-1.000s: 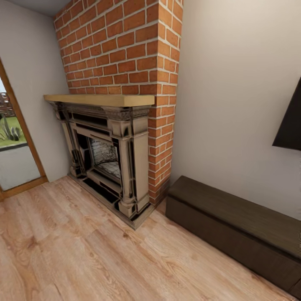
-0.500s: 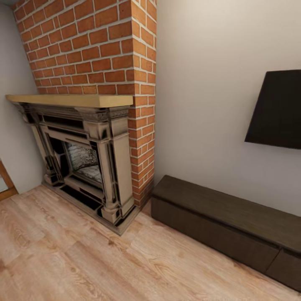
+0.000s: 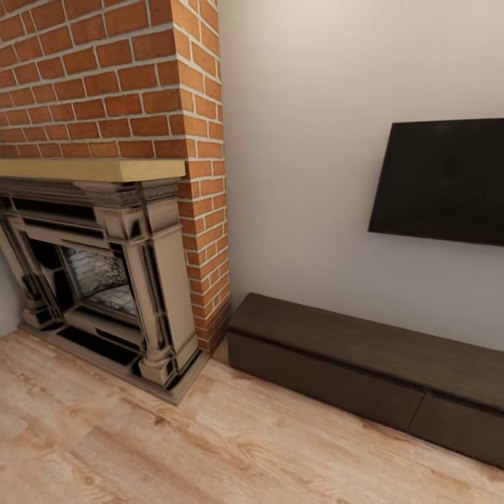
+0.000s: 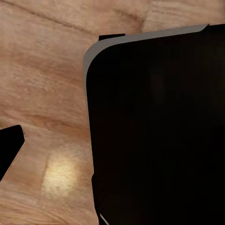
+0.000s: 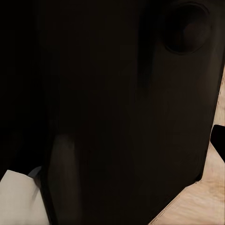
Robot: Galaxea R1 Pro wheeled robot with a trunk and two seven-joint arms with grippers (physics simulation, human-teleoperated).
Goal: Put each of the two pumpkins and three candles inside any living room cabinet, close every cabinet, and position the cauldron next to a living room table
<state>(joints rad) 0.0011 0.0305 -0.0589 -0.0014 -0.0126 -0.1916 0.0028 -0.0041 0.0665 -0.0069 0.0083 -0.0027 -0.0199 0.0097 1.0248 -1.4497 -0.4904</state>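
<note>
The long, low dark-brown cabinet [image 3: 364, 353] stands on the floor against the white wall, right of the brick fireplace, and its flat drawer fronts look shut. The pumpkins, candles, cauldron and table are out of view. In the left wrist view a large black rounded body [image 4: 159, 131] hangs over the wood floor, with a dark tip [image 4: 9, 147] at the picture's edge. In the right wrist view a dark body [image 5: 117, 108] blocks almost everything. I cannot tell how either gripper's jaws stand.
A brick fireplace [image 3: 105, 280] with a pale wood mantel [image 3: 84, 169] juts out from the wall on the left. A black flat screen [image 3: 441, 182] hangs on the wall above the cabinet. Light wood floor [image 3: 210, 448] lies in front.
The head camera has swung to the right: the fireplace slid left, the glass door left the picture, and more of the screen and cabinet came in. Nothing itself moved.
</note>
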